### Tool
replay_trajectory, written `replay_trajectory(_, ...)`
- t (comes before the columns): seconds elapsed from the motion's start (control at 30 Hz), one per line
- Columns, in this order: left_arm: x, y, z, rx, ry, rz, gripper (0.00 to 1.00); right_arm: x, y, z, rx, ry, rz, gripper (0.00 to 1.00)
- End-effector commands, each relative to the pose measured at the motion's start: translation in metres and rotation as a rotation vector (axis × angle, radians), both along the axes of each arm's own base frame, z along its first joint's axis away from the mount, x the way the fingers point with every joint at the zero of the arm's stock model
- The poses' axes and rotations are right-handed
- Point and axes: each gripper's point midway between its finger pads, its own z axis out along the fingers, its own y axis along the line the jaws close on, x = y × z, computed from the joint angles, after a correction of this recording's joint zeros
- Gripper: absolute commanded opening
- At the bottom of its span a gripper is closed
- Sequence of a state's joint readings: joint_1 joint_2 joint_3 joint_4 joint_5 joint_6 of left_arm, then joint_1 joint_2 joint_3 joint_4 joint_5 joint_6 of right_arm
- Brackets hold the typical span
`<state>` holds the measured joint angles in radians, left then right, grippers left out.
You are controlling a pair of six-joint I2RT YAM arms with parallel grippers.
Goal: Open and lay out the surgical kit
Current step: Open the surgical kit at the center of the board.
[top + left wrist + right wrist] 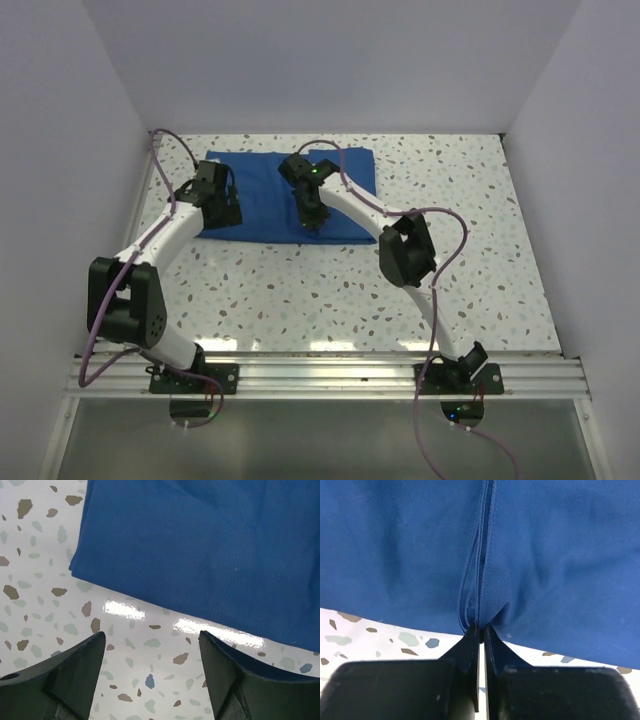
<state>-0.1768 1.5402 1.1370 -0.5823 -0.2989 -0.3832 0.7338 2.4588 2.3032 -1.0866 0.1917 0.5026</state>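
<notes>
Tabletop [470, 250] lies open right of the blue wrap [260, 200]; walls [585, 150] enclose it.

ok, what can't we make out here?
- Inside the royal-blue cloth bundle: all views, closed folds hide any contents.
- Left pincer: top view, its own wrist covers it.
- Right pincer: wrist view, how many cloth layers it pinches is unclear.

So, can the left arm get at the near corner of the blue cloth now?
Probably yes. The left arm has its jaws open just short of the blue cloth, with only bare table between. The right arm pinches a fold farther along.
</notes>
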Motion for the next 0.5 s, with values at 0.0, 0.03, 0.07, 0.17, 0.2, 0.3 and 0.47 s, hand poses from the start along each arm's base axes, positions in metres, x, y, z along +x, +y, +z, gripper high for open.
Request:
replay_trajectory(0.0, 0.008, -0.006, -0.013, -0.038, -0.004, -0.014, 0.79, -0.002, -0.006, 0.004, -0.035, 0.011, 0.02, 0.0)
replay_trajectory(0.03, 0.008, -0.007, -0.016, -0.039, 0.001, -0.016, 0.77, 0.0, -0.006, 0.008, -0.027, 0.0, 0.021, 0.0)
replay_trajectory(0.07, 0.009, -0.007, -0.019, -0.042, 0.009, -0.018, 0.76, 0.004, -0.005, 0.024, -0.007, -0.03, 0.019, 0.0)
replay_trajectory(0.17, 0.012, -0.012, -0.023, -0.059, 0.02, -0.029, 0.74, 0.021, -0.019, 0.076, 0.001, -0.159, -0.006, 0.0)
replay_trajectory(0.2, 0.015, -0.014, -0.022, -0.069, 0.015, -0.033, 0.73, 0.027, -0.03, 0.091, -0.011, -0.202, -0.03, 0.0)
replay_trajectory(0.3, 0.021, -0.018, -0.021, -0.083, 0.013, -0.039, 0.69, 0.041, -0.095, 0.149, -0.065, -0.354, -0.174, 0.0)
replay_trajectory(0.47, 0.034, -0.021, -0.015, -0.088, 0.014, -0.049, 0.62, 0.029, -0.244, 0.165, -0.207, -0.403, -0.485, 0.0)
